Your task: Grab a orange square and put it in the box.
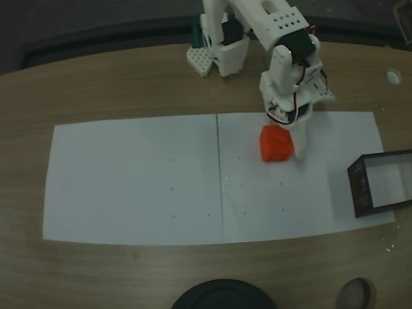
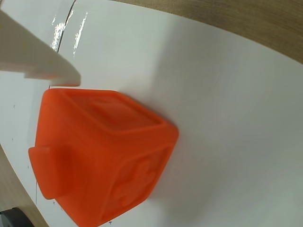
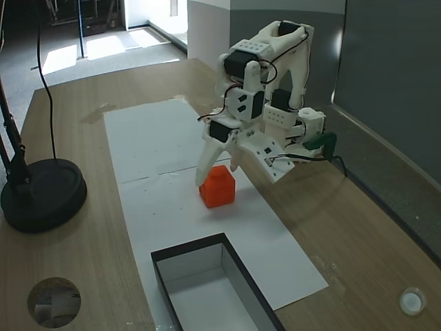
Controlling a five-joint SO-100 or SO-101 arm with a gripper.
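A: Nearest in a fixed view?

B: Dark round base [image 1: 224, 295] at the bottom edge, on the wooden table [image 1: 129, 84]. Past it, white paper sheets [image 1: 135, 180]. The orange square [image 1: 277, 143] sits on the right sheet. My gripper [image 1: 288, 147] is down over it, one white finger [image 1: 300, 143] planted on the paper just right of the cube. The box [image 1: 381, 185] is at the right edge, half on the paper, well apart from the cube.

A: Wrist view?

B: Orange square [image 2: 102, 153] up close, flat on the paper [image 2: 222, 109], raised pattern on its side faces. One finger [image 2: 33, 56] comes in from the upper left, its tip just above the cube's top edge; cannot tell if it touches.

A: Another fixed view?

B: Box [image 3: 213, 293] is nearest, dark walls, pale floor, on the paper's near end. Beyond it the orange square [image 3: 218, 187]. My gripper [image 3: 219, 164] straddles it, one finger [image 3: 207, 162] on its left, the other above its right side.

A: Jaws?

B: Spread wider than the cube, one finger on each side, not clamped on it. Cube rests on the paper, outside the box.

A: Anything else?

B: Black lamp base [image 3: 43, 195] left on the table.
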